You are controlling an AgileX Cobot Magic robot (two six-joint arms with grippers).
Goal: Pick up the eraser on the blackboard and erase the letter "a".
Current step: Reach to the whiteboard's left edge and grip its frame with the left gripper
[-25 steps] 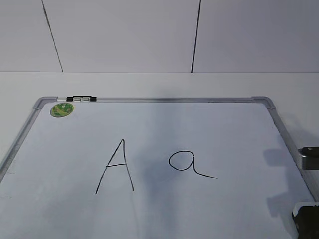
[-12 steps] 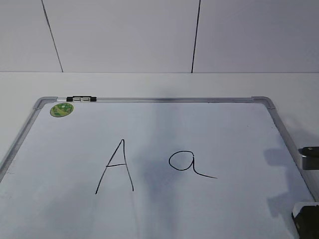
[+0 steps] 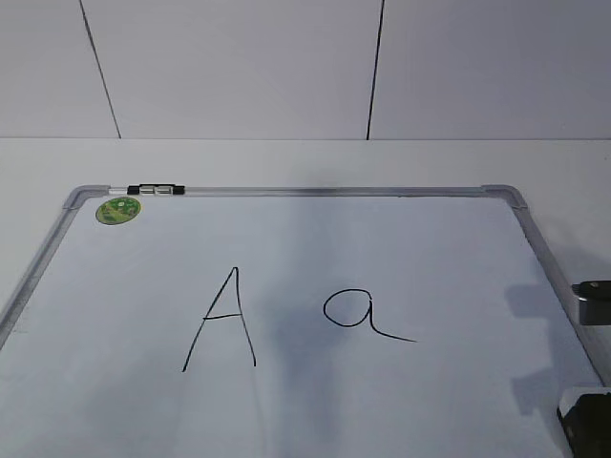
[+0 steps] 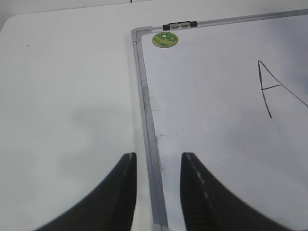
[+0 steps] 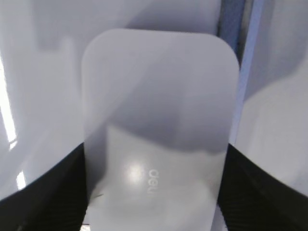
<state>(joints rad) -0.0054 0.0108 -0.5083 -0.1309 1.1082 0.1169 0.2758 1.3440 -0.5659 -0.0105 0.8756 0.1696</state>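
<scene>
The blackboard [image 3: 401, 248] is a white board in a grey frame lying on the table; it also shows in the left wrist view [image 4: 216, 134]. The letter "a" [image 3: 355, 312] is in thin black marker near the middle. The eraser [image 5: 159, 110], a white rounded block, sits between the black fingers of my right gripper [image 5: 155, 149], which touch both its long sides. In the exterior view the eraser [image 3: 580, 393] and right gripper [image 3: 590, 427] are at the board's bottom right corner. My left gripper [image 4: 157, 156] is open and empty above the board's left frame.
A capital "A" [image 3: 224, 320] stands left of the "a"; it also shows in the left wrist view [image 4: 274, 86]. A green round sticker [image 3: 118, 210] and a black-and-silver clip [image 3: 158, 190] are at the top left corner. White table surrounds the board [image 4: 62, 106].
Almost nothing. The right gripper has closed slightly on the eraser at the bottom right corner.
</scene>
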